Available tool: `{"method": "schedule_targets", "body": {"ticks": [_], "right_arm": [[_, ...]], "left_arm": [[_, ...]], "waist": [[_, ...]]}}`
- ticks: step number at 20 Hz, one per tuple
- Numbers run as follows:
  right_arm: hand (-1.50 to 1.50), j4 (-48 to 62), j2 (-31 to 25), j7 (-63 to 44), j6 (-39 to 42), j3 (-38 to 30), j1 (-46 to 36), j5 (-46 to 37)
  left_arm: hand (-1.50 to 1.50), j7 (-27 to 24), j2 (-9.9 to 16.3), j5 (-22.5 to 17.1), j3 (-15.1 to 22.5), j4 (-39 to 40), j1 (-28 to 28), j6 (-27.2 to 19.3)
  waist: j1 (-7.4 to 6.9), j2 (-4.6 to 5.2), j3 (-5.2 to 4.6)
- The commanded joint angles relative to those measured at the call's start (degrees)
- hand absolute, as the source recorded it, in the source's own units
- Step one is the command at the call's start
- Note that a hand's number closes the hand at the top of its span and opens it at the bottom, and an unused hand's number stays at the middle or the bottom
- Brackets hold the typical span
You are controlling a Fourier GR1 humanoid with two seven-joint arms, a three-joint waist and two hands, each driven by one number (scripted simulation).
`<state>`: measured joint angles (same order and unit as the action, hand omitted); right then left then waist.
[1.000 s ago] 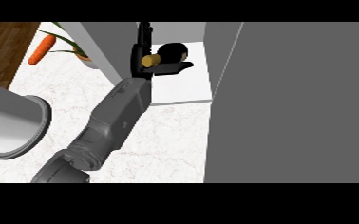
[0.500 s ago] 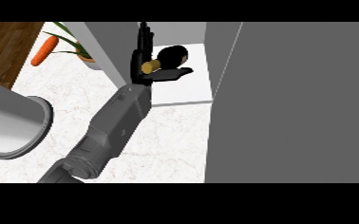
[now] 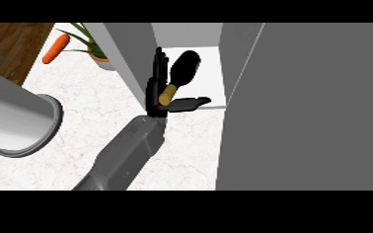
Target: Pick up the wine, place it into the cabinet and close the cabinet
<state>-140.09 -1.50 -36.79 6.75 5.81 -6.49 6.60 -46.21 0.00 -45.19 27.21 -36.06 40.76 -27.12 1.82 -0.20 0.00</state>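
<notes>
hand [image 3: 158, 86]: fingers straight, thumb out, open beside the wine
wine [image 3: 182, 71]: just right of hand, inside cabinet [image 3: 191, 38]

light: even, bright | shadows: faint | glare: none | focus: no blur | edges: undistorted

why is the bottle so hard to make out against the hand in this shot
Head view: the wine bottle is black, like the hand beside it, so the two merge; only the bottle's gold band breaks the dark shape. The white cabinet interior behind outlines them clearly. No glare or blur, and the open door fills the view's right.
</notes>
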Motion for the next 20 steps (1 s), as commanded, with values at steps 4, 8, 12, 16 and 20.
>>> {"method": "schedule_targets", "body": {"ticks": [4,8,12,16,20], "right_arm": [[-1.50,-3.1,-1.9,-2.3,-0.6,-5.0,-1.2,4.1],[-1.50,-3.4,-0.1,1.4,0.1,-2.1,3.5,1.2],[-1.50,-4.1,0.8,4.3,0.8,0.6,7.1,-1.4],[-1.50,-7.5,-0.3,-0.5,0.1,-0.1,5.4,0.7],[-1.50,-4.6,-1.3,-1.6,-0.3,-3.1,1.7,3.4]], "left_arm": [[-1.50,2.9,0.0,4.3,8.1,-17.4,-9.7,-10.1],[-1.50,3.3,0.0,4.8,15.2,-29.9,-18.3,-15.5],[-1.50,7.7,1.1,8.9,16.5,-39.4,-21.3,-19.8],[-1.50,11.1,5.3,11.2,16.8,-47.8,-26.1,-21.6],[-1.50,11.5,6.9,15.0,18.4,-52.2,-31.4,-22.5]], "waist": [[-1.99,-0.02,0.03],[-2.04,-0.09,0.03],[-2.00,-0.05,0.03],[-1.97,-0.04,0.01],[-1.98,0.09,0.00]]}}
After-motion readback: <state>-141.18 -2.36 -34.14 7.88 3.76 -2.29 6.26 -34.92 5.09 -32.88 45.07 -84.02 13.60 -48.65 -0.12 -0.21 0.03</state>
